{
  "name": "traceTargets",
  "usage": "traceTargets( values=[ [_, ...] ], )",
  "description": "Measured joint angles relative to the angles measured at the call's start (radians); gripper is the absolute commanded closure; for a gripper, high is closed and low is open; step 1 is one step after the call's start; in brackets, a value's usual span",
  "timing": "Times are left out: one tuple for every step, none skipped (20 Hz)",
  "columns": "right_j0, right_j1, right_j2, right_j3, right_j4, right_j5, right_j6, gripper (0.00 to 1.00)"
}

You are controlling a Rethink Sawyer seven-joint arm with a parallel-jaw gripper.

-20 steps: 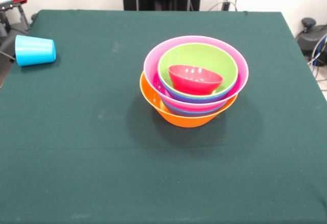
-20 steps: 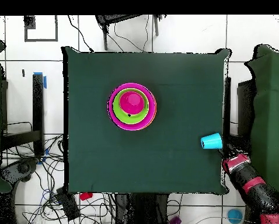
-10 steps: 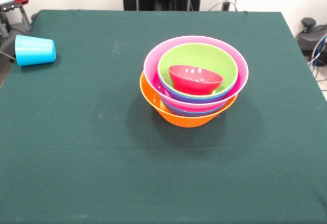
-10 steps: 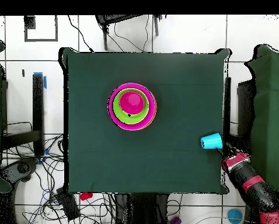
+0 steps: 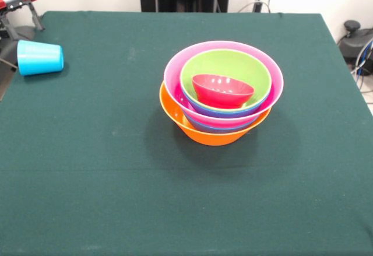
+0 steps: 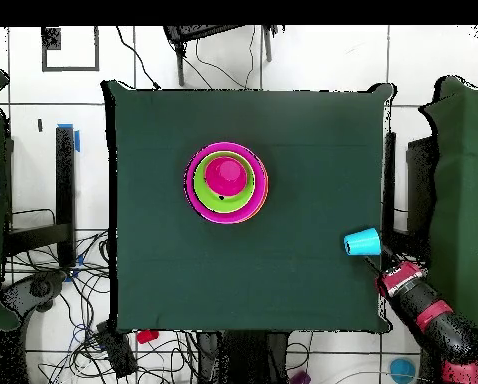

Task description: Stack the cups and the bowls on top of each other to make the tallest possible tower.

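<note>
Bowls (image 5: pixel 221 93) sit nested mid-counter: orange, pink, purple-blue, green, red inside. Blue cup (image 5: pixel 39 57) lies on its side at the counter (image 5: pixel 116 197) edge, well apart. Gripper (image 6: pixel 403 283) is just off that edge near the cup; the fingers are parted. Probably next: grasp cup, set it on red bowl.
</note>
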Motion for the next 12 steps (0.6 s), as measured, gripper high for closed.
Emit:
traceTargets(
  values=[
    [0.000,0.005,0.000,0.000,0.007,0.010,-0.008,0.00],
    [-0.001,0.009,0.000,0.000,0.012,0.018,-0.015,0.00],
    [-0.002,0.015,0.000,0.000,0.017,0.026,-0.026,0.00],
    [-0.003,0.021,0.000,0.000,0.021,0.034,-0.037,0.00],
    [-0.004,0.024,0.000,0.000,0.023,0.038,-0.044,0.00],
    [-0.005,0.027,0.000,0.000,0.025,0.041,-0.051,0.00],
    [-0.006,0.029,0.000,0.000,0.026,0.043,-0.056,0.00],
    [-0.008,0.036,0.000,0.000,0.031,0.048,-0.069,0.00],
    [-0.009,0.039,0.000,0.000,0.033,0.049,-0.073,0.00],
    [-0.010,0.042,0.000,0.000,0.036,0.051,-0.078,0.00],
    [-0.011,0.045,0.000,0.000,0.039,0.053,-0.084,0.00],
    [-0.012,0.052,0.000,0.000,0.047,0.059,-0.093,0.00]
  ],
)
